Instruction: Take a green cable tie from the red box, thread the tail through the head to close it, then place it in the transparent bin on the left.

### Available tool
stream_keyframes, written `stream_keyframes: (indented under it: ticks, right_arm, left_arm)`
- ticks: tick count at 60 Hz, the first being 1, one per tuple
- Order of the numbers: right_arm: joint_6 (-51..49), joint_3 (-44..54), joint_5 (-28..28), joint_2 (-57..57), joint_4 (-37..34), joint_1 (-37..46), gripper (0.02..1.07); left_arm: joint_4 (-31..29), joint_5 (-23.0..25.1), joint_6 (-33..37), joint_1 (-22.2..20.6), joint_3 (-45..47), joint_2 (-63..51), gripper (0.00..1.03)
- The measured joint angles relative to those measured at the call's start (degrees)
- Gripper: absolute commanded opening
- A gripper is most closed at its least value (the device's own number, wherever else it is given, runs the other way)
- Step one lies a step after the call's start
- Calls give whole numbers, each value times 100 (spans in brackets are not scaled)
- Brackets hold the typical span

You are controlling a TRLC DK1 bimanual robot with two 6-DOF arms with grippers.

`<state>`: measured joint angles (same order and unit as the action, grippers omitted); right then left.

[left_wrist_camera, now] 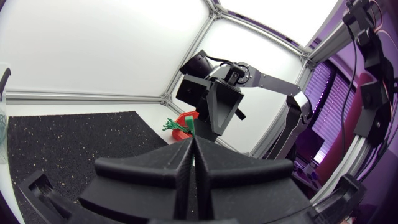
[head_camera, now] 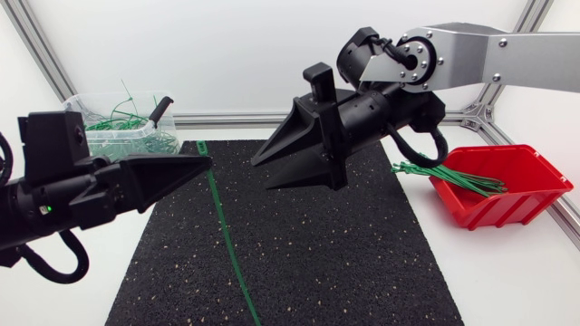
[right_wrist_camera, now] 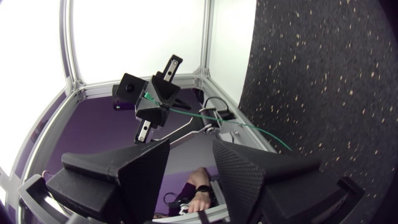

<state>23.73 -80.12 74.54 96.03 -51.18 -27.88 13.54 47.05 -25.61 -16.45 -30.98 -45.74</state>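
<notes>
My left gripper [head_camera: 207, 163] is shut on a long green cable tie [head_camera: 227, 240], which hangs from its tip down over the black mat [head_camera: 344, 263]. In the left wrist view the tie's end [left_wrist_camera: 191, 126] pokes up from between the closed fingers [left_wrist_camera: 180, 168]. Just right of the tie, above the mat, my right gripper [head_camera: 261, 172] is open and holds nothing. In the right wrist view its fingers [right_wrist_camera: 140, 162] stand apart, and the left gripper [right_wrist_camera: 152, 99] is ahead with the tie [right_wrist_camera: 249, 127] trailing from it. More green ties [head_camera: 449, 175] lie in the red box [head_camera: 517, 195].
The transparent bin [head_camera: 86, 100] at the back left holds several looped green ties. White table surface surrounds the mat, with an aluminium frame along the back and right edges.
</notes>
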Motion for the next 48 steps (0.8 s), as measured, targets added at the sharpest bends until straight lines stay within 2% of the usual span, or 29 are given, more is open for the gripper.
stream_keyframes:
  ticks: [5, 10, 14, 20, 23, 29, 41, 45, 48]
  right_arm:
    - [-20, 72, -273, -4, 647, 114, 57]
    - [-254, 105, -520, 0, 769, 181, 57]
    - [-564, 92, -664, 50, 671, 205, 57]
    - [-1530, -127, -850, 354, -192, 208, 58]
    - [-1965, -219, -984, 551, -400, 208, 58]
    - [-2610, -223, -1414, 713, -210, 208, 57]
    - [-3936, -232, -1674, 717, -175, 155, 57]
    - [-4404, -230, -2000, 717, -164, 76, 58]
    - [-4697, -162, -2277, 702, 15, -4, 62]
  left_arm:
    - [2, 415, -175, 197, -188, -345, 3]
    - [2, 728, -297, 374, -365, -675, 3]
    - [2, 935, -339, 501, -507, -901, 3]
    - [2, 1172, -413, 647, -686, -1196, 3]
    - [0, 1377, -446, 756, -809, -1421, 3]
    - [-2, 1729, -514, 973, -1051, -1816, 3]
    - [-2, 2168, -595, 1246, -1427, -2603, 3]
    - [-15, 2269, -597, 1259, -1534, -2855, 3]
    - [-24, 2328, -601, 1259, -1635, -3058, 3]
